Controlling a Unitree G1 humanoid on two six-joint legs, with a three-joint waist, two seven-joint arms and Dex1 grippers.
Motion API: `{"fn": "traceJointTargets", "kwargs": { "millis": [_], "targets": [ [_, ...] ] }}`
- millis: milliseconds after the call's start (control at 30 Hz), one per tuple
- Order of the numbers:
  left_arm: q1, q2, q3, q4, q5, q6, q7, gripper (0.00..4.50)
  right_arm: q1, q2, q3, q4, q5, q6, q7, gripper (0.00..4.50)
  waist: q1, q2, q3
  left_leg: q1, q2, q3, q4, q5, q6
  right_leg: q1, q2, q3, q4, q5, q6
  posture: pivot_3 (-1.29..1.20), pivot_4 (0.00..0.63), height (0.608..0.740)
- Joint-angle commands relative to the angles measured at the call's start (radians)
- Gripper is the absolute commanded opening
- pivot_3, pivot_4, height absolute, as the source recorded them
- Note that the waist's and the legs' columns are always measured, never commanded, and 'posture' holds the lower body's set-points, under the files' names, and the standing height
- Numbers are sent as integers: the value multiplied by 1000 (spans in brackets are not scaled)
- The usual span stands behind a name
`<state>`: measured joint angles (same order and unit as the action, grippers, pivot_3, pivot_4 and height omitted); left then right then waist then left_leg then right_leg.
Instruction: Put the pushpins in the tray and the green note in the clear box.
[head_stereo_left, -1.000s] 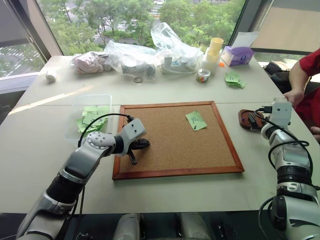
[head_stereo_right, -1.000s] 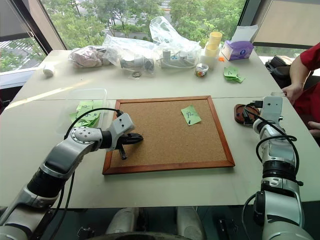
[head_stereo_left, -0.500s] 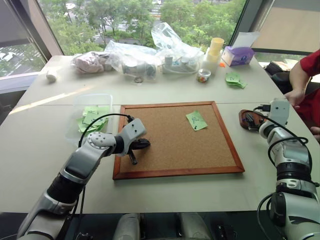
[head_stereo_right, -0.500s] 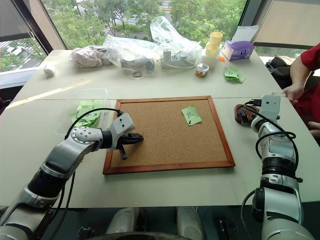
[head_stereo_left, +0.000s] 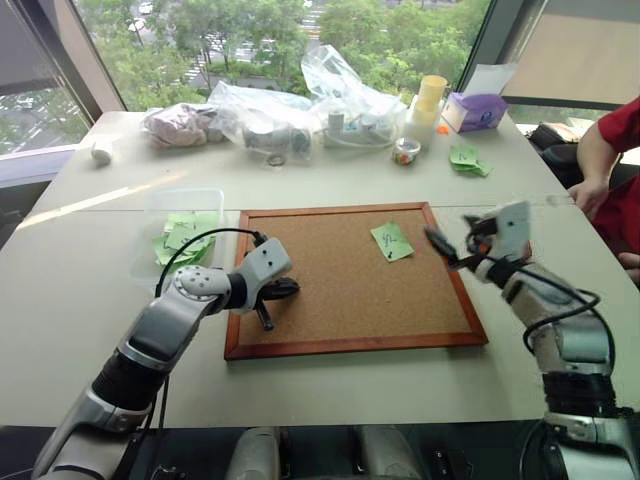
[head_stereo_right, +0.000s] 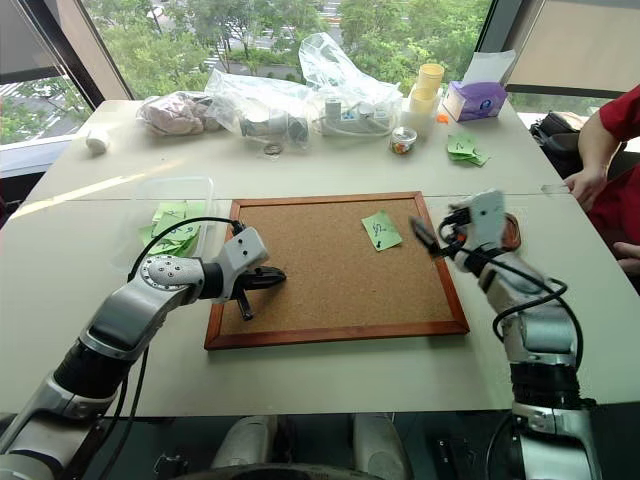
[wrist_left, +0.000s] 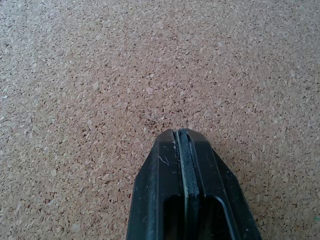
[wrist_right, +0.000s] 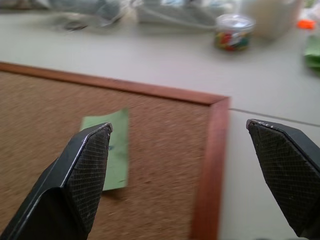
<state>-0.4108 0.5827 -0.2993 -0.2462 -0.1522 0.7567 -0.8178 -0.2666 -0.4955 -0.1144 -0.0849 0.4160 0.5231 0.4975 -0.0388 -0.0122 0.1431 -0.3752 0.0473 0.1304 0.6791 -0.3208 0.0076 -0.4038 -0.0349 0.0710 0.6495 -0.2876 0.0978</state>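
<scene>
1. Green note (head_stereo_left: 392, 241) lies flat on the corkboard (head_stereo_left: 340, 300), near its far right corner, just ahead of and to the left of the right tool (head_stereo_left: 452, 246).
2. Right tool hangs over the board's right frame with its two black fingers (wrist_right: 87, 170) spread wide and nothing between them; in the right wrist view the note shows just beyond the left finger, not centred in the gap.
3. Left tool (head_stereo_left: 272, 300) rests over the board's near left part, fingers pressed together and holding nothing, well apart from the note.
4. Right arm is plainly the nearer one; a short reach forward and to the left would likely bring the note between its fingers.
5. Clear box (head_stereo_left: 160, 215), already holding green slips, sits on the tabletop (head_stereo_left: 90, 300) beyond the board's left edge, beside the left tool and far across from the right one.
6. Brown tray (head_stereo_right: 510, 232) shows just behind the right tool; no pin can be made out on the note.
</scene>
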Motion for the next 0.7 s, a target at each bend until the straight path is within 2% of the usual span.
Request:
{"fn": "traceJointTargets", "kwargs": {
  "millis": [33, 533, 633, 700],
  "targets": [
    [14, 1, -45, 32, 5, 15, -17, 0, -12, 17, 40, -54, 3, 23, 21, 4452, 0, 0, 0, 0, 0, 0, 0, 0, 0, 0, 0, 0, 0, -1, -1, 0, 150, 738],
    [29, -13, -41, 19, 3, 30, -1, 0, -75, 79, 129, 91, -85, -31, 59, 4452, 0, 0, 0, 0, -3, 0, -1, -1, 1, -1, -9, -9, 0, -2, -3, 0, 150, 738],
    [30, -14, -41, 17, 3, 32, 4, 0, -87, 79, 143, 131, -116, -38, 63, 3643, 0, 0, 0, 0, -3, 0, -1, -1, 1, -1, -13, -17, 0, -2, -3, 0, 150, 738],
    [31, -13, -40, 15, 2, 33, 6, 0, -84, 81, 147, 138, -125, -41, 65, 2681, 0, 0, 0, 0, -3, 0, -1, -1, 1, -1, -15, -19, 0, -2, -4, 0, 150, 738]
  ]
}}
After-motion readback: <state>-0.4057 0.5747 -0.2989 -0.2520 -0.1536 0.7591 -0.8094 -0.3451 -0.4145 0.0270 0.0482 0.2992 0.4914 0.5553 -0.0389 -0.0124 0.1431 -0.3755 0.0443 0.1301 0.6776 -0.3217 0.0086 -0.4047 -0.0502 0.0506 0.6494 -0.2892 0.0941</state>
